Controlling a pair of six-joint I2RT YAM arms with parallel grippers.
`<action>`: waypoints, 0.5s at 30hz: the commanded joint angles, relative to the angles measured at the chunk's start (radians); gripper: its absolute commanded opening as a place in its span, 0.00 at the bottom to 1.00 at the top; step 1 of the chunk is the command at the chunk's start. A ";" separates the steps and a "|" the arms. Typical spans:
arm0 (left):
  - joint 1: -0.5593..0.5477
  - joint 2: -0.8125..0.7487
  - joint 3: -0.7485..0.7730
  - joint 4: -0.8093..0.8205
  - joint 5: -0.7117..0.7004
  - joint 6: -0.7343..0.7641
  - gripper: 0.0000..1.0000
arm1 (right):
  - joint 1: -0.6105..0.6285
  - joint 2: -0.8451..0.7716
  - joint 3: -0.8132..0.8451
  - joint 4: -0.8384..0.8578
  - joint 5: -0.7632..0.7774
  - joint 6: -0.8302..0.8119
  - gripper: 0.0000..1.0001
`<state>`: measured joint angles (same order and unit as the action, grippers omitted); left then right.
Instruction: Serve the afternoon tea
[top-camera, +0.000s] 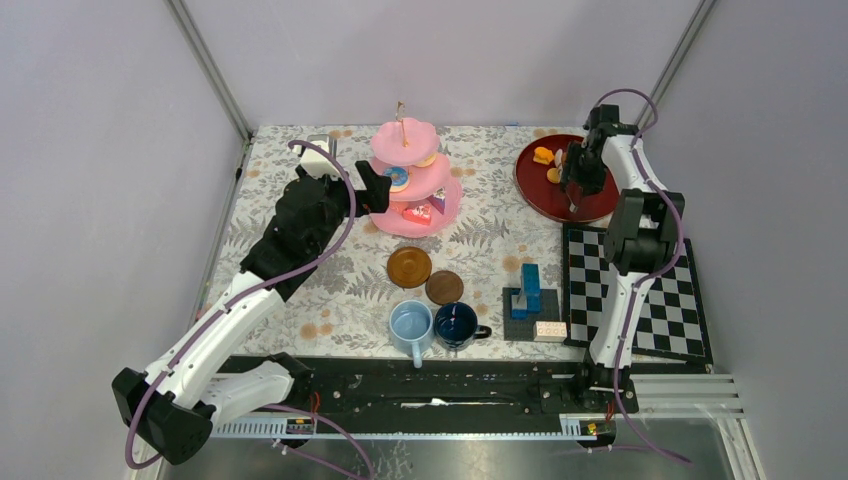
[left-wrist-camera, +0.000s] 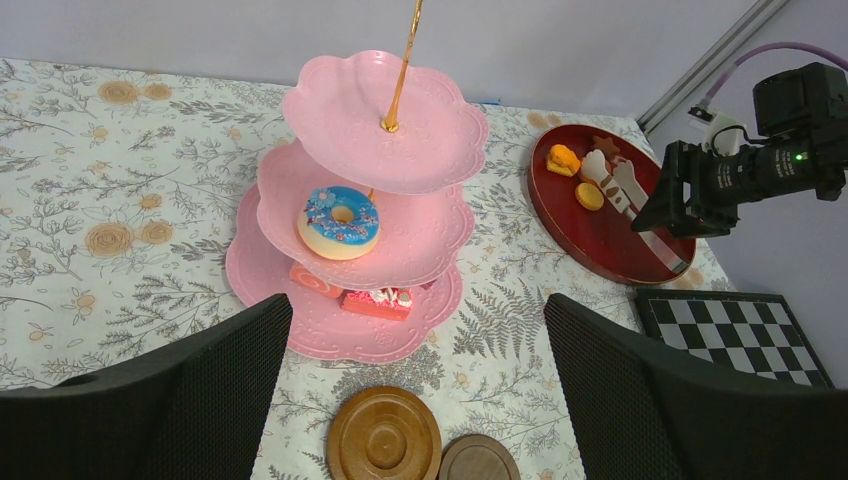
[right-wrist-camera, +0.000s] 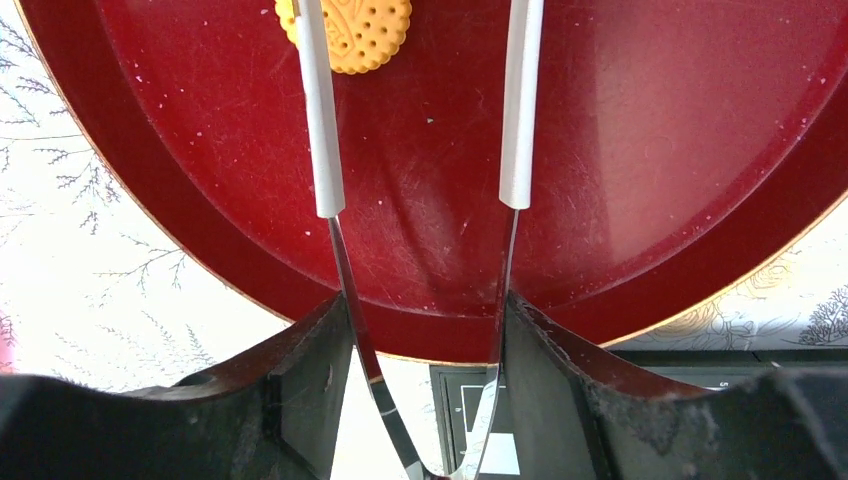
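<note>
left gripper (top-camera: 378, 188) jaws wide apart, nothing held — facing pink three-tier scalloped stand (left-wrist-camera: 370, 130), blue iced doughnut (left-wrist-camera: 339, 221) on middle tier. right gripper (right-wrist-camera: 425, 310) clamped on white-tipped metal tongs (right-wrist-camera: 322, 120) over round dark-red tray (right-wrist-camera: 620, 150) — tips by yellow round biscuit (right-wrist-camera: 360, 35).

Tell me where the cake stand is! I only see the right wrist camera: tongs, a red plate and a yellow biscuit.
Observer: The pink stand is at the far middle of the table, to the left of your red tray.
Operator: Is any cake on it?
Observer: Yes, a blue doughnut lies on the middle tier.
Operator: Where's the other hand?
Observer: The left hand is open, just left of the stand.
</note>
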<state>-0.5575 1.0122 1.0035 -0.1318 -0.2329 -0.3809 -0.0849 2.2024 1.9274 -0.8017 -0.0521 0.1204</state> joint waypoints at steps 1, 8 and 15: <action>-0.001 -0.001 0.012 0.027 -0.012 0.016 0.99 | 0.005 0.025 0.068 -0.012 -0.029 -0.005 0.59; -0.001 -0.007 0.012 0.026 -0.013 0.016 0.99 | 0.005 0.054 0.111 -0.033 -0.032 0.000 0.53; -0.001 -0.012 0.008 0.029 -0.010 0.013 0.99 | 0.005 -0.021 0.056 -0.032 0.002 -0.001 0.40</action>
<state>-0.5575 1.0119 1.0035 -0.1318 -0.2329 -0.3813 -0.0849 2.2585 1.9934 -0.8188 -0.0647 0.1207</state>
